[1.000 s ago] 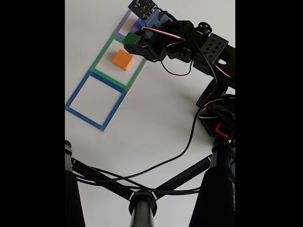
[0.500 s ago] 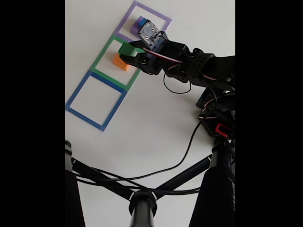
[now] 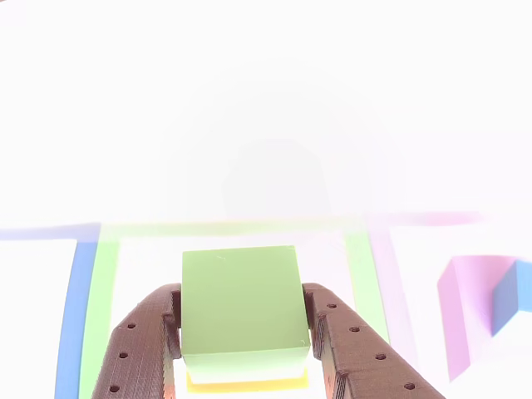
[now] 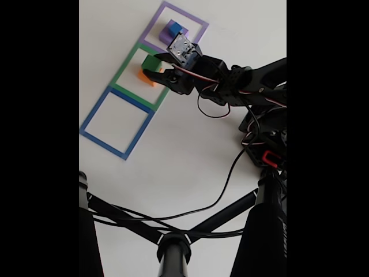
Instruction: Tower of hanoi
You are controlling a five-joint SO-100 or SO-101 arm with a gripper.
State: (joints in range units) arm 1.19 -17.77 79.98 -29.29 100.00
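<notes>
My gripper point(image 3: 245, 293) is shut on the green cube point(image 3: 243, 307), with a brown finger on each side. A thin strip of the orange cube point(image 3: 245, 384) shows directly under the green one. I cannot tell whether the two touch. In the fixed view the gripper point(image 4: 152, 66) holds the green cube point(image 4: 151, 61) over the orange cube point(image 4: 144, 78), inside the green square outline point(image 4: 124, 75). The small blue cube point(image 4: 175, 29) sits on the pale-purple slab point(image 4: 168, 33) inside the purple outline point(image 4: 199, 23). The slab point(image 3: 465, 307) and the blue cube point(image 3: 511, 295) also show at the right of the other view.
A blue square outline point(image 4: 95, 124) lies on the white table beside the green one, nearer the camera in the fixed view. The arm's base point(image 4: 268, 150) and its cables stand at the right. Black stand poles point(image 4: 173, 248) cross the foreground.
The arm has swung from the purple outline toward the green outline, carrying the green cube. It has lowered the cube over the orange cube, which is now mostly covered.
</notes>
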